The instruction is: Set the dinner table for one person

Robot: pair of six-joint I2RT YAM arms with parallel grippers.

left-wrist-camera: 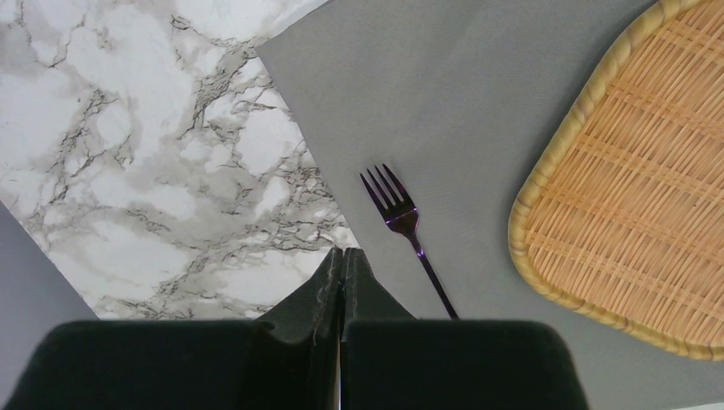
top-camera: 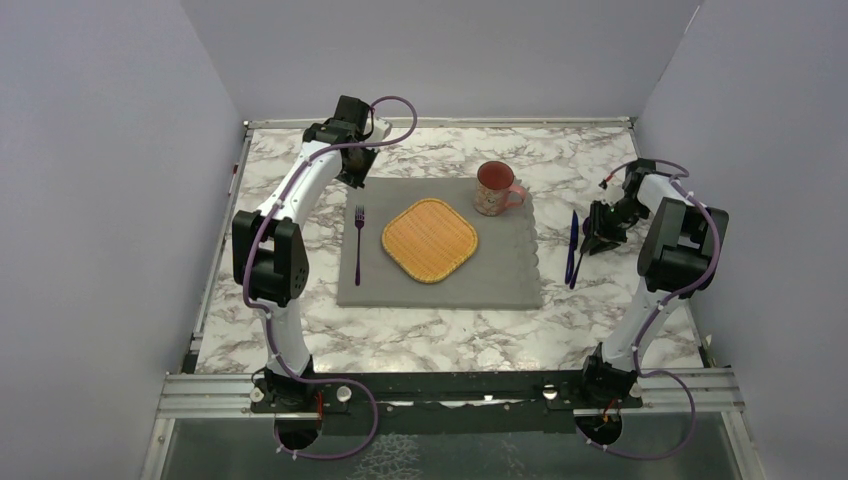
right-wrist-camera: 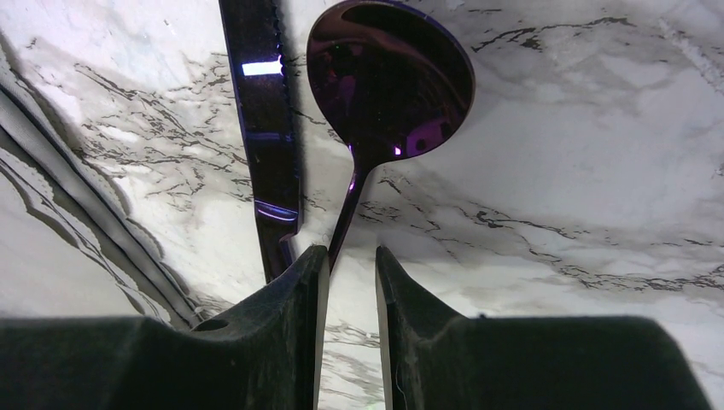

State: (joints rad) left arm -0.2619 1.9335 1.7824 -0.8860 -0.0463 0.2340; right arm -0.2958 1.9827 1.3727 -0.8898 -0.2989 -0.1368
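Surface (top-camera: 450, 340): white and grey marble, lying flat under everything. Both arms are fixed at its near edge.
Left hand (left-wrist-camera: 342, 260): clenched tight with nothing in it, up over the far left corner of the mat.
Fork (left-wrist-camera: 401, 213): purple, flat on the left part of the mat, prongs pointing to the far side.
Mat (top-camera: 440, 290): grey cloth, in the middle of the surface.
Plate (top-camera: 429, 240): woven and yellow-orange, on the middle of the mat.
Mug (top-camera: 495, 188): pinkish, standing upright at the far right corner of the mat.
Knife (right-wrist-camera: 260, 128): dark purple, on the bare marble just right of the mat.
Spoon (right-wrist-camera: 388, 77): shiny purple, just beside the knife. Its thin handle runs in between the right hand's fingers.
Right hand (right-wrist-camera: 350, 256): released, fingers apart. The gap is wider than the spoon handle, which sits close against one finger.
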